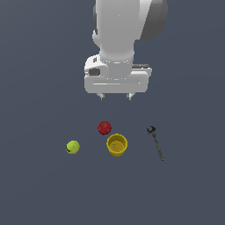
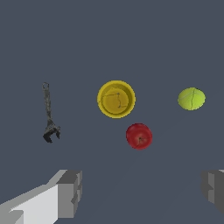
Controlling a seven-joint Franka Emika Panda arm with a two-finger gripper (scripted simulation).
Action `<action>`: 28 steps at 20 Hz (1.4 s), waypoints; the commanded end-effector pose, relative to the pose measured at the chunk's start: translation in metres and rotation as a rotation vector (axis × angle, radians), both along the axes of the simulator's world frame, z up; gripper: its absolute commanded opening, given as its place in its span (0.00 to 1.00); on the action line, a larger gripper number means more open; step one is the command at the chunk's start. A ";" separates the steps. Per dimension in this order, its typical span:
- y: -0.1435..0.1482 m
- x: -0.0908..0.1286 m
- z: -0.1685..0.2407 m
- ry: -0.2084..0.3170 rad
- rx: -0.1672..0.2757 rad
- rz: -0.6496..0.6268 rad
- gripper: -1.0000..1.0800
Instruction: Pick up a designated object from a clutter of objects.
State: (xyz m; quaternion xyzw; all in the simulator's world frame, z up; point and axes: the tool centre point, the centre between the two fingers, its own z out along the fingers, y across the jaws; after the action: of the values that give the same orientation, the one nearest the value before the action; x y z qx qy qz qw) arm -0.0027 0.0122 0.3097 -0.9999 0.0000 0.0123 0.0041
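Note:
The yellow-green tennis ball lies on the grey floor at the exterior view's left of the clutter; it also shows in the wrist view. The red round fruit, the yellow cup and the dark metal wrench lie beside it, all apart from each other. My gripper hangs open and empty well above the floor, above the red fruit and away from the ball.
A flat dark grey floor surrounds the four items. No other objects or edges show.

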 end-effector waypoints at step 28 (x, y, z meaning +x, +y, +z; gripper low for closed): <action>-0.042 0.046 -0.043 -0.026 -0.015 0.058 0.96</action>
State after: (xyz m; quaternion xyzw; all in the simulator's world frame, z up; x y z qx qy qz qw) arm 0.0379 -0.0203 0.2762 -0.9996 -0.0270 -0.0011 -0.0040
